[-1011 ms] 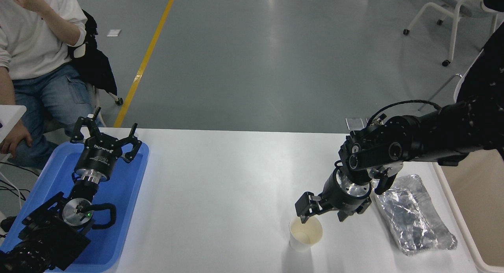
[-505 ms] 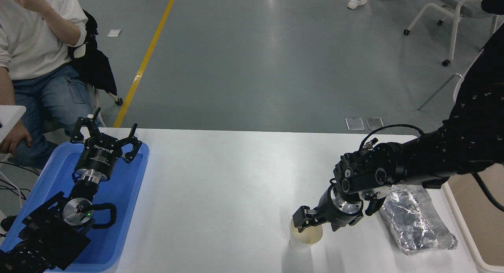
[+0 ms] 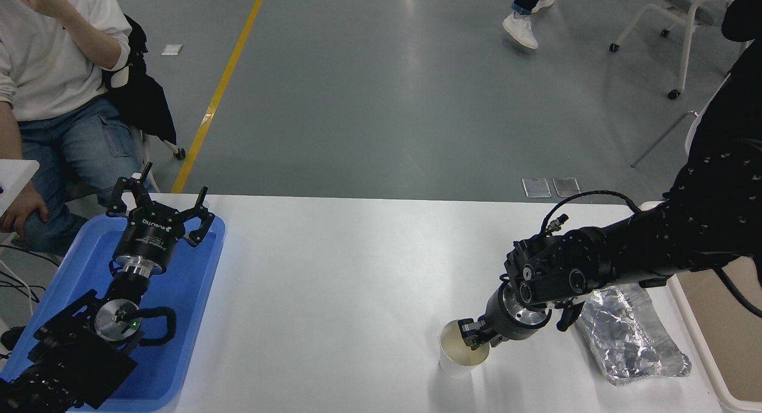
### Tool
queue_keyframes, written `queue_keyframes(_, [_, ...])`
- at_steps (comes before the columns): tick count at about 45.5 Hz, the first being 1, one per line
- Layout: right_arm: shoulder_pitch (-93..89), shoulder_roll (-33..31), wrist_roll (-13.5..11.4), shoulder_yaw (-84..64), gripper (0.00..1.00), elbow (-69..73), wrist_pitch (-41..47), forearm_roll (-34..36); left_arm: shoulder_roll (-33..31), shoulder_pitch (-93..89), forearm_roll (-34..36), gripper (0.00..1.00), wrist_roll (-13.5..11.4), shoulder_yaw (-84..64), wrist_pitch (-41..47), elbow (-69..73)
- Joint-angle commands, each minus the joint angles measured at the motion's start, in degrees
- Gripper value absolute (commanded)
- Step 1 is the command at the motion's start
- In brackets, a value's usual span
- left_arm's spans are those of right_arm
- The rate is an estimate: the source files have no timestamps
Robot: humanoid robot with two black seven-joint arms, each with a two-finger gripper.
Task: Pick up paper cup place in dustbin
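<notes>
Right gripper (image 3: 474,335) has dropped from above paper cup (image 3: 463,354) onto its rim at 2 o'clock; fingers now pinching rim wall. Cup upright on worktop (image 3: 345,294), near edge. Grasp likely seated; lift toward dustbin (image 3: 729,335) at 3 o'clock pending. Left gripper (image 3: 159,206) parked, fingers spread

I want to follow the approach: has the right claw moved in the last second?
Yes. The right claw has moved down toward the near table edge, away from the foil tray top, onto the cup rim.
</notes>
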Motion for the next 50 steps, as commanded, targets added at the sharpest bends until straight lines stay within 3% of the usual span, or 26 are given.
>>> queue_keyframes(1, [1.8, 0.0, 0.1, -0.1, 0.0, 0.3, -0.2, -0.9, 0.0, 0.0, 0.0, 1.0, 0.0, 0.0, 0.0, 0.0])
queue_keyframes(10, [6.5, -1.6, 0.1, -0.2, 0.0, 3.2, 0.3, -0.8, 0.0, 0.0, 0.0, 1.0, 0.0, 0.0, 0.0, 0.0])
queue_keyframes(37, [37.0, -21.6, 0.1, 0.2, 0.0, 13.2, 12.9, -0.6, 0.0, 0.0, 0.0, 1.0, 0.0, 0.0, 0.0, 0.0])
queue_keyframes(50, [45.0, -26.4, 0.0, 0.1, 0.0, 13.3, 18.6, -0.7, 0.0, 0.0, 0.0, 1.0, 0.0, 0.0, 0.0, 0.0])
